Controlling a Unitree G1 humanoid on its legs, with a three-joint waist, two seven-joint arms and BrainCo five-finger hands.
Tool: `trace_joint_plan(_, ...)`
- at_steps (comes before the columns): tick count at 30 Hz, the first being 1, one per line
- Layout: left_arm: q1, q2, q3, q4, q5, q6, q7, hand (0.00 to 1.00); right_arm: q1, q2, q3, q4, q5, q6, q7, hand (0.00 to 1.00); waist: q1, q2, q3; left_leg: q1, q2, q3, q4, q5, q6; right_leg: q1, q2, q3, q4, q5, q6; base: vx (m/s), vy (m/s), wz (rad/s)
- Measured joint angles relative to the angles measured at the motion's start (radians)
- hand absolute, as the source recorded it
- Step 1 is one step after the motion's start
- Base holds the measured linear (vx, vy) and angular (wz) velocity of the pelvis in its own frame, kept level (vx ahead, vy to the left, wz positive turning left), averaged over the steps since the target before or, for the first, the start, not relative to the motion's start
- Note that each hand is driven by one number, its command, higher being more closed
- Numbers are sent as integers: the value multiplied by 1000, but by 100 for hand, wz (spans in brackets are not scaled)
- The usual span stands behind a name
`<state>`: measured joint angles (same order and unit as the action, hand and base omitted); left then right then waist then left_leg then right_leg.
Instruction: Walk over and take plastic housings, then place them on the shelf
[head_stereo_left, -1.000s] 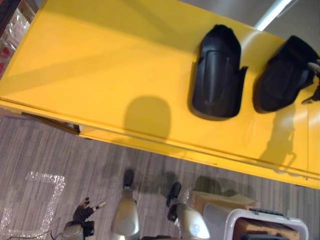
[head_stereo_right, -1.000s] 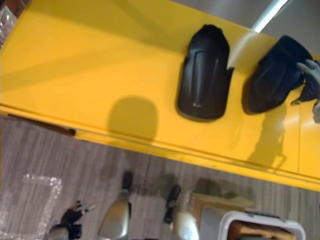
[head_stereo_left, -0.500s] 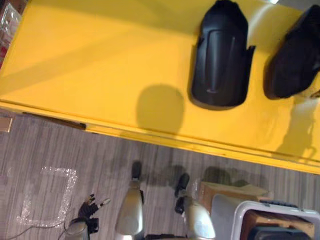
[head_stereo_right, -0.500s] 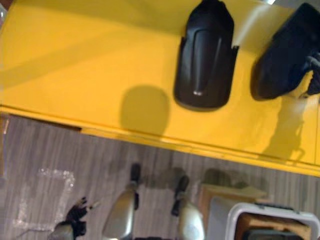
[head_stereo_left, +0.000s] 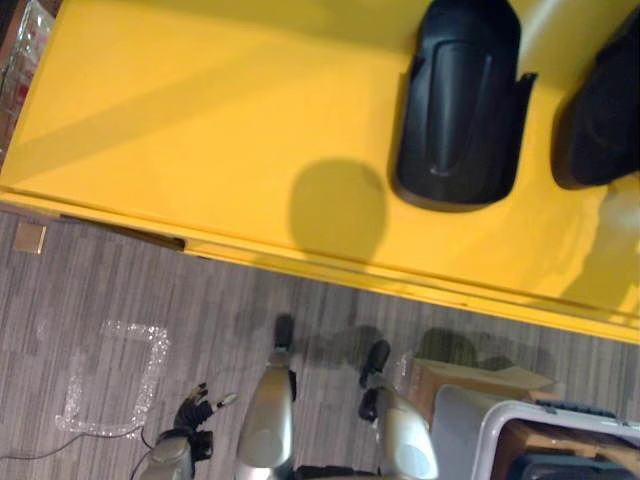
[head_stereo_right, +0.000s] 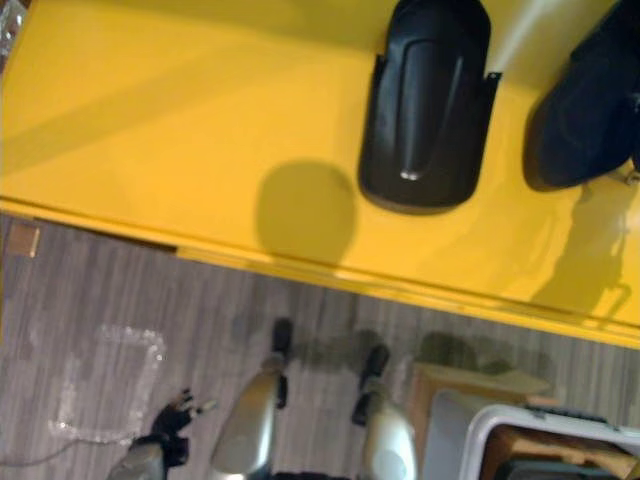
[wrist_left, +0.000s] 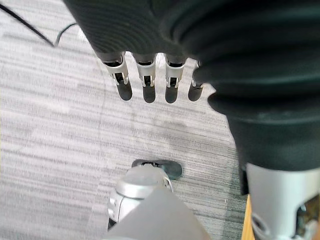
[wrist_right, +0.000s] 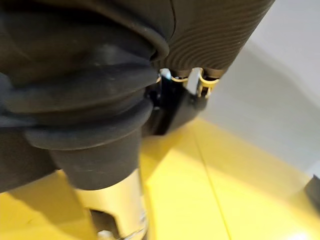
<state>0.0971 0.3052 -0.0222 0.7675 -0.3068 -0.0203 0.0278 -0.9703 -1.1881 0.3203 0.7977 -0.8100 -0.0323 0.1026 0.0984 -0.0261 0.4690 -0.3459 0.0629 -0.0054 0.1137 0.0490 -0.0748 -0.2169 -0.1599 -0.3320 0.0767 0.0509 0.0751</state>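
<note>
Two black plastic housings lie on the yellow shelf top (head_stereo_left: 200, 120). The long ribbed housing (head_stereo_left: 458, 105) rests flat, free of both hands. The second housing (head_stereo_right: 590, 110) lies to its right, cut off by the view's edge. In the right wrist view my right hand (wrist_right: 192, 77) reaches over that housing (wrist_right: 172, 107), fingers nearly straight at its edge, their tips hidden. My left hand (head_stereo_left: 197, 411) hangs low beside me over the floor, well short of the shelf, and its fingers (wrist_left: 145, 80) are straight and hold nothing.
The shelf's front edge (head_stereo_left: 400, 290) runs across in front of me. A white bin (head_stereo_left: 520, 425) and a cardboard box (head_stereo_left: 475, 378) stand on the grey floor at my right. A taped square (head_stereo_left: 110, 380) marks the floor at my left.
The camera has moved, so both housings now sit higher and further right in the picture. The right hand has slipped past the eye views' right edge. The left hand still hangs.
</note>
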Motion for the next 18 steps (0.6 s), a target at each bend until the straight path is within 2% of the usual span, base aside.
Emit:
trace_joint_plan(6,0,0,1,-2,1,0,0,0,-14,-1,11,5,2,7,4,100,3,0,0,-1,0,-2,0,2,0,-1,0,-1,1,5,8,16,1,0)
trace_joint_plan(14,0,0,15,-23,2,1,0,0,12,-1,33,-1,12,-21,35,100,7,0,0,16,3,0,-1,2,-1,17,2,-1,0,5,8,10,1,0)
trace_joint_plan(18,2,2,25,-36,2,3,0,0,44,-2,23,-19,38,-37,81,100,10,-1,-1,44,6,3,-7,1,-2,43,5,0,-2,2,3,3,0,-3)
